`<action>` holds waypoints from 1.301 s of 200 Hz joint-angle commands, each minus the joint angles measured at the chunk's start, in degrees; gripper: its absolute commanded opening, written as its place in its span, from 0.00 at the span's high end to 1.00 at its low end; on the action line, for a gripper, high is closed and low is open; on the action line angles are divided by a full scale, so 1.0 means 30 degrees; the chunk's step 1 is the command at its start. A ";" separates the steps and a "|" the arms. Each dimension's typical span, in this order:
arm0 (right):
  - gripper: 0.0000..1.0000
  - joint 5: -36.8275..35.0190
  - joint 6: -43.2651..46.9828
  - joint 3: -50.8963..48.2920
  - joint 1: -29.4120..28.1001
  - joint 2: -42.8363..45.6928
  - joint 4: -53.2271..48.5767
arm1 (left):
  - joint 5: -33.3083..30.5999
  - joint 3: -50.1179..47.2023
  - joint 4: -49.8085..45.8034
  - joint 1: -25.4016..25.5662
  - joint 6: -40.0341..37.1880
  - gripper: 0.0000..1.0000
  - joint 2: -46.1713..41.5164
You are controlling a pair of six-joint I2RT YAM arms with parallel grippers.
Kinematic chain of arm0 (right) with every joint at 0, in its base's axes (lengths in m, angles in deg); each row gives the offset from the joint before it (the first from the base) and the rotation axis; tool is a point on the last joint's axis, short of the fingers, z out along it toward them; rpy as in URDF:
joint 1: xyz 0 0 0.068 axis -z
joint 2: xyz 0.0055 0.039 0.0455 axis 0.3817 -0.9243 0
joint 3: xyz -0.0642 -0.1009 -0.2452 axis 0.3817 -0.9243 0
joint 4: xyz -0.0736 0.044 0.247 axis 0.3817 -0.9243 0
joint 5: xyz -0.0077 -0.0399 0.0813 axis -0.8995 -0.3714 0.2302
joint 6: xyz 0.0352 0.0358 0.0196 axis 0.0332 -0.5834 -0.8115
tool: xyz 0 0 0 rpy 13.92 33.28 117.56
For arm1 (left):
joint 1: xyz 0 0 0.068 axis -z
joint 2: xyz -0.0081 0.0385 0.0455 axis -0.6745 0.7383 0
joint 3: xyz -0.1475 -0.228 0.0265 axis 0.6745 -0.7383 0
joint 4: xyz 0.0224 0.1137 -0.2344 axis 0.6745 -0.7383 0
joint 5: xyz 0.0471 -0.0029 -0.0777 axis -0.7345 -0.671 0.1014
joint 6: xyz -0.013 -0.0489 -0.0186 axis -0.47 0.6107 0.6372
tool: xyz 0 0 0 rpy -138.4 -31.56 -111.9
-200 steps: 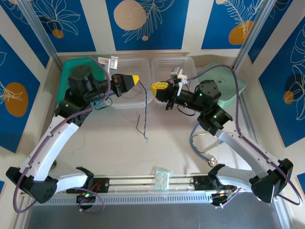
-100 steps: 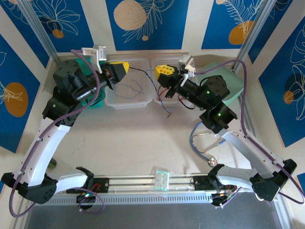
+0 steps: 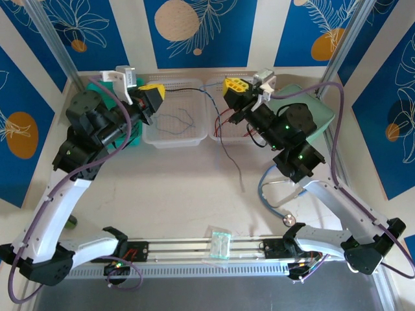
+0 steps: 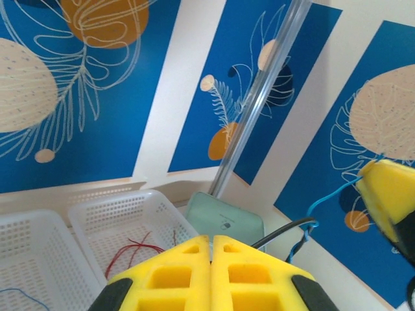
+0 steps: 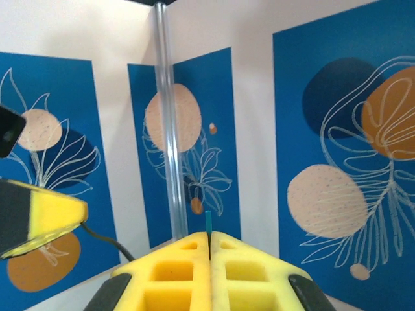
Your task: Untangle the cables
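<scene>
Across the overhead view's upper centre, a black cable pinched in the closed left gripper meets a blue cable pinched in the closed right gripper, the twist nearer the right.

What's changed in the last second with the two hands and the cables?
Both hands moved farther back and drew apart, the left hand left, the right hand right. The cables they pinch now stretch between them above the baskets, a loose end hanging below the right hand. Both hands stayed shut; baskets and stethoscope did not move.
</scene>
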State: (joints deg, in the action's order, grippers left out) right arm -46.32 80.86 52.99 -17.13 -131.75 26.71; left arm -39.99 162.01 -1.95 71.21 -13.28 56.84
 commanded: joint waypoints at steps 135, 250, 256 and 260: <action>1.00 -0.4476 -0.0847 -0.0781 0.2941 0.2288 -0.0165 | -0.7487 -0.1532 -0.0463 0.0068 -0.1162 1.00 -0.2384; 1.00 -0.6340 -0.2806 -0.1661 0.5943 0.4240 -0.2291 | -1.3771 -0.5699 0.2868 0.0058 -0.0282 1.00 -0.6099; 1.00 -0.6429 -0.2885 -0.1742 0.6075 0.4340 -0.2374 | -1.4148 -0.5926 0.3115 0.0065 -0.0257 1.00 -0.6334; 1.00 -0.6472 -0.2895 -0.1804 0.6123 0.4377 -0.2378 | -1.4363 -0.6113 0.3262 0.0043 -0.0233 1.00 -0.6485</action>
State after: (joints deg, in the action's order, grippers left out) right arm -61.82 74.10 48.60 -0.13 -120.36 20.04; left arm -75.36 145.97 1.42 71.21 -15.13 40.65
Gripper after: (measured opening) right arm 0.049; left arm 0.049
